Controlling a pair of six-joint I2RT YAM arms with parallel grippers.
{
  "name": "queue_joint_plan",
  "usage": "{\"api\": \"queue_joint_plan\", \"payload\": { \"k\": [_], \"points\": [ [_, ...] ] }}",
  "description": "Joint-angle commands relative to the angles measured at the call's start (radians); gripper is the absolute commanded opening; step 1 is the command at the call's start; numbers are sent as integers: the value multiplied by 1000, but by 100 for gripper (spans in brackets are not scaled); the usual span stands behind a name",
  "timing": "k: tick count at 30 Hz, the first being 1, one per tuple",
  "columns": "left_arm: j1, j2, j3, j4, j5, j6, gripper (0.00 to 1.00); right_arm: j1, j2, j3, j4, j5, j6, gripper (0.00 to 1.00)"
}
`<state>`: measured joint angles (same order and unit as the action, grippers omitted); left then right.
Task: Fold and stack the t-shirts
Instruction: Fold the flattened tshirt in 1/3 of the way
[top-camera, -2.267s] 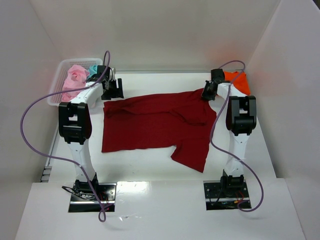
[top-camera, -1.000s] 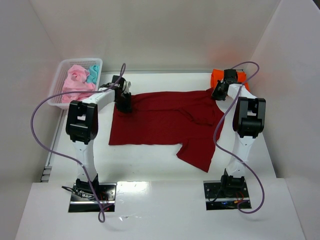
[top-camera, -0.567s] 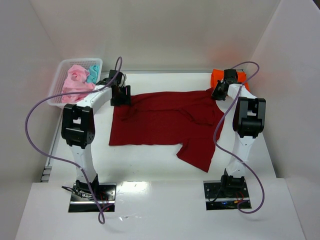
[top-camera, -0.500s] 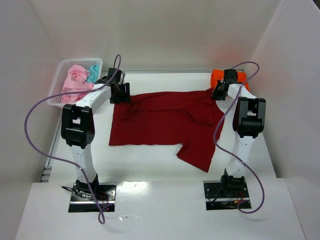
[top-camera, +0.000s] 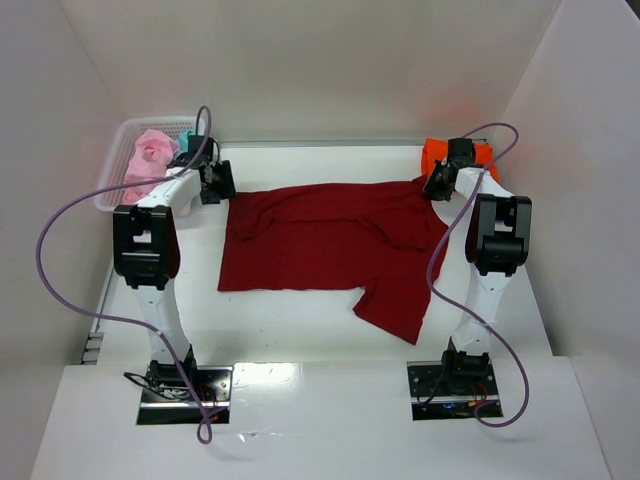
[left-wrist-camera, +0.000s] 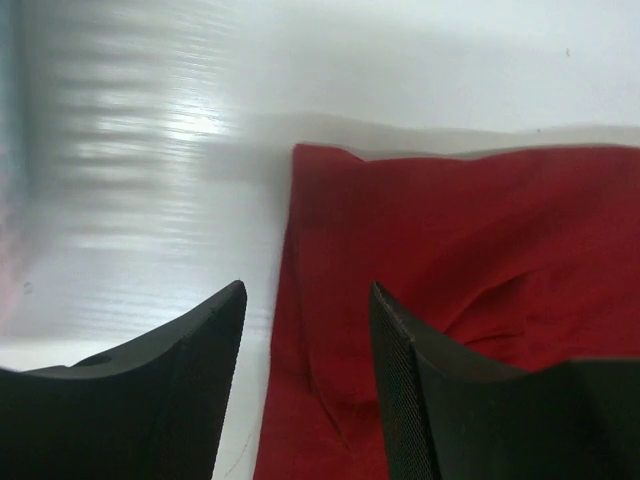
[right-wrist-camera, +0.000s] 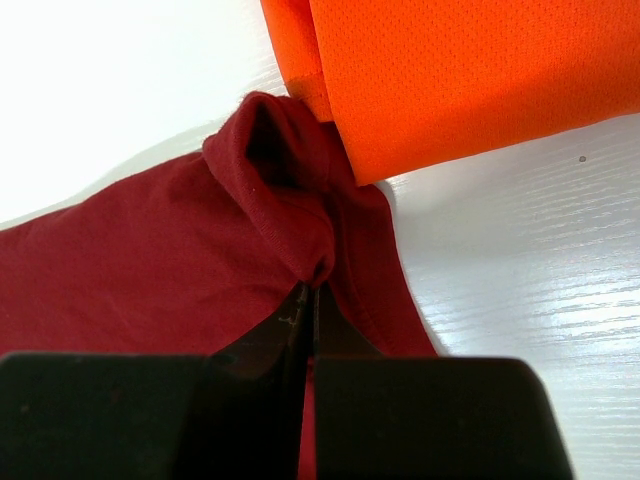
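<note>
Spread flat across the middle of the white table (top-camera: 300, 325): a large dark red t-shirt (top-camera: 320, 235) of soft cloth, long axis running left to right. Straight edge toward the left arm, a sleeve flap pointing at the near edge on the right side, far right corner drawn to a point. Collar hard to make out among the creases; front or back cannot be told.

Pinched on that far right corner: the right gripper (top-camera: 437, 186), closed tight. In the wrist view, a bunched fold of the dark red t-shirt (right-wrist-camera: 150, 250) squeezed at the tips of the right gripper (right-wrist-camera: 311, 290). Just beyond, touching the fold, a bright orange t-shirt (right-wrist-camera: 450, 70) of mesh-like cloth, folded, cut off at the top and right of that view. From above, orange t-shirt (top-camera: 432, 156) mostly hidden behind the arm, at the far right corner of the table.

Hovering at the far left corner of the cloth: the left gripper (top-camera: 215, 182), jaws apart, nothing between them. In its wrist view, left gripper (left-wrist-camera: 305, 292) straddling the shirt's left edge, one finger over bare table, the other over the dark red t-shirt (left-wrist-camera: 460, 240); contact with the cloth cannot be told. Left side of that view blurred.

At the far left, a white plastic mesh basket (top-camera: 110, 178) holding crumpled pale pink t-shirts (top-camera: 145, 160) and a teal t-shirt (top-camera: 186, 143), the teal largely hidden by the arm.
</note>
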<state>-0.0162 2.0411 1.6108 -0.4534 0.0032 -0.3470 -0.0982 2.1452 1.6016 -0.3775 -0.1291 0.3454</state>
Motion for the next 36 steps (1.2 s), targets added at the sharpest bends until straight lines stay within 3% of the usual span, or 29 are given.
{"api": "queue_joint_plan", "payload": {
  "k": [1, 9, 18, 27, 29, 32, 36],
  "points": [
    [-13, 28, -11, 58, 110, 17, 60, 5, -64, -6, 32, -4, -16, 4],
    [-13, 93, 11, 47, 170, 36, 60, 5, -64, -6, 32, -4, -16, 5],
    [-13, 93, -8, 38, 103, 45, 57, 5, -54, -6, 32, -4, -16, 5],
    [5, 83, -17, 38, 89, 45, 65, 5, -54, 3, 32, -4, -16, 5],
    [5, 83, -17, 38, 89, 45, 64, 5, -45, 3, 32, -4, -16, 5],
    [5, 93, -17, 48, 110, 45, 51, 5, -45, 3, 32, -4, -16, 5],
    [5, 93, -17, 68, 142, 45, 44, 5, -45, 3, 32, -4, -16, 5]
  ]
}}
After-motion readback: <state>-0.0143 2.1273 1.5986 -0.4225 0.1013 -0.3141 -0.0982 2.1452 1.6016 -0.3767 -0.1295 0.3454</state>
